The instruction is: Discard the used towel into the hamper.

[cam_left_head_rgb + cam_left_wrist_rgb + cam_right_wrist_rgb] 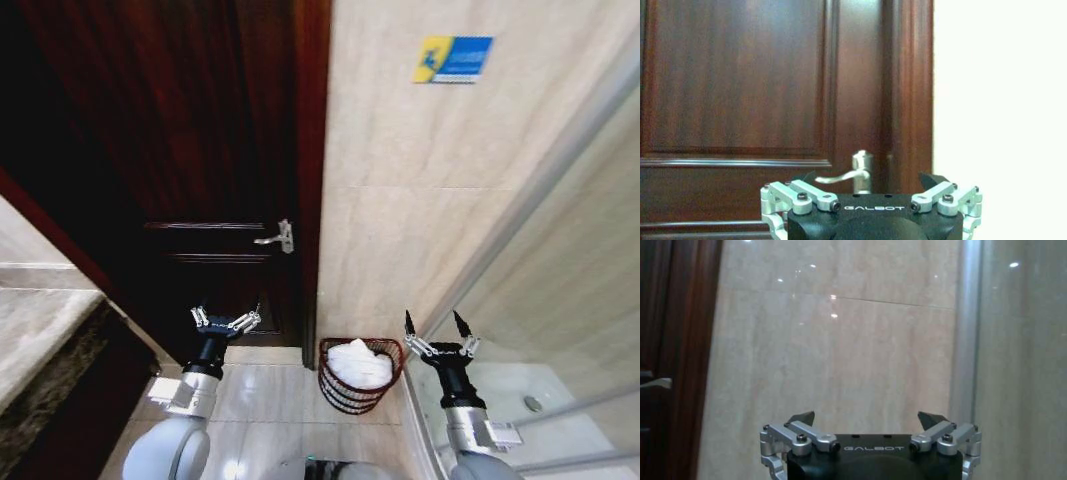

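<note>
The hamper (340, 391), a small round reddish-brown wire basket, stands on the floor at the foot of the tiled wall, between my two arms. A crumpled white towel (360, 363) lies inside it, heaped up to the rim. My left gripper (226, 318) is raised to the left of the hamper, open and empty, facing the dark wooden door (740, 90). My right gripper (436, 324) is raised just to the right of the hamper, open and empty, facing the tiled wall (833, 355).
The door has a silver lever handle (277, 238) (852, 172). A stone counter (40, 330) edges in at the left. A glass shower partition with a metal frame (540, 190) (965, 330) runs along the right, with a white shower tray (530, 395) behind it.
</note>
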Available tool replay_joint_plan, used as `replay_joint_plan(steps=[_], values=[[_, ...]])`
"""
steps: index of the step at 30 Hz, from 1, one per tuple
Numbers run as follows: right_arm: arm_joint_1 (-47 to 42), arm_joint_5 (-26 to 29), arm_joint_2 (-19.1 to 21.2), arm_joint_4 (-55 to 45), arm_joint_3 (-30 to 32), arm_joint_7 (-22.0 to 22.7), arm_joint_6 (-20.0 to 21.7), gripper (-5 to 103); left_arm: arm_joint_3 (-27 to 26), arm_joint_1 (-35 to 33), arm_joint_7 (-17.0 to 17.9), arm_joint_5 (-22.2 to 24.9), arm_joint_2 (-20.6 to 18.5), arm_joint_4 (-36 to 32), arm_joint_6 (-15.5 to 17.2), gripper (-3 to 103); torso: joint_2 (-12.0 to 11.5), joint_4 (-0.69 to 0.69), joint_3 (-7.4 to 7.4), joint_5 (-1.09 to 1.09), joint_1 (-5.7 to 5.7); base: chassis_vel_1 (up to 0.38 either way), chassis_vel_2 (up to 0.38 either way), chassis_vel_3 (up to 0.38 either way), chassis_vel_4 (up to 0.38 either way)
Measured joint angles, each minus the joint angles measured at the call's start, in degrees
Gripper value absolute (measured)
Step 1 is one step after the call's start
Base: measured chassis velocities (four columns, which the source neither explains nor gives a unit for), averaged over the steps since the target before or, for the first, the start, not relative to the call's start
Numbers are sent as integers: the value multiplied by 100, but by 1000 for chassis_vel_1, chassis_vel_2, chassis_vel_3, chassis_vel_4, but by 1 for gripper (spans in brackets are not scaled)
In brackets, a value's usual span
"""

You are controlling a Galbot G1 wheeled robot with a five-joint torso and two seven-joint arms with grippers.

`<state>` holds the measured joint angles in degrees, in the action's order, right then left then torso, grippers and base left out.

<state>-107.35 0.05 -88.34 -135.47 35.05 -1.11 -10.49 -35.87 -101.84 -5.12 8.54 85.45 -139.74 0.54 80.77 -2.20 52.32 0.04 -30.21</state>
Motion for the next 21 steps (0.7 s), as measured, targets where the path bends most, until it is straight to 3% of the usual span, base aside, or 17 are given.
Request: replay_joint_plan(steps=[21], values=[[1,0,-1,4,-3,-4,-2,100,-2,0,2,0,-2,0,0,100,-1,1,-1,-3,1,42,42,-46,-50]])
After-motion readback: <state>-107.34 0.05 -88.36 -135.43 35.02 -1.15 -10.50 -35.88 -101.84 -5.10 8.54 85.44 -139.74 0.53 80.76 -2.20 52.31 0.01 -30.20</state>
